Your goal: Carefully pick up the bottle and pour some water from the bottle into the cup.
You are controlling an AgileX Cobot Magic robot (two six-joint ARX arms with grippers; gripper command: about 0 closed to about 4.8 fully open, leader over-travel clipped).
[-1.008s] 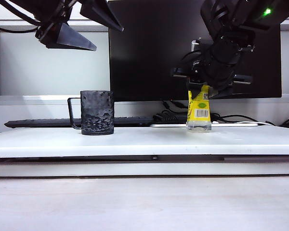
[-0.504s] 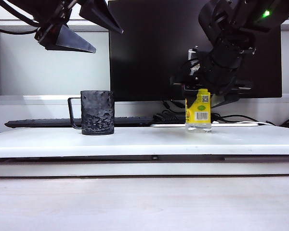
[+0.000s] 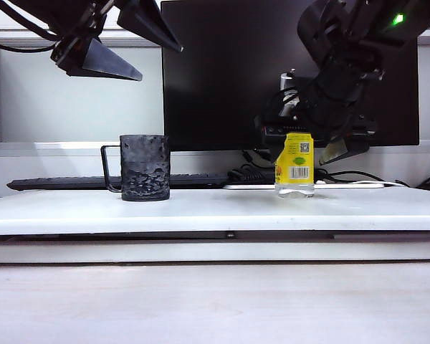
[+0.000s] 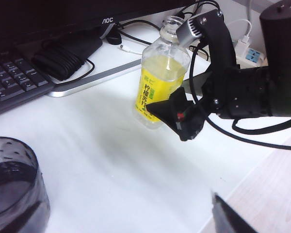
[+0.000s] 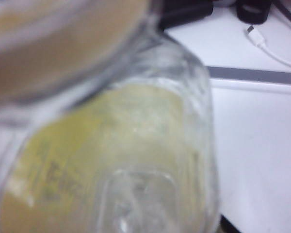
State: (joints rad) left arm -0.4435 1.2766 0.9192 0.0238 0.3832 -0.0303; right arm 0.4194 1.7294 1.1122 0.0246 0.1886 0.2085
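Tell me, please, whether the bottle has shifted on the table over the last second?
Yes, slightly. The bottle leaned a second ago; now it stands upright, base in the same spot against the monitor behind. The right gripper has opened around it.

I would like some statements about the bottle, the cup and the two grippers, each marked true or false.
1. The bottle stands upright on the white table. True.
2. The cup lies on its side. False: it stands upright, apart from the bottle.
3. The right gripper is at the bottle with its fingers spread open. True.
4. The left gripper holds the cup. False: it hangs open, high above the cup.
5. The bottle has a cap on. False: its neck is open in the left wrist view.
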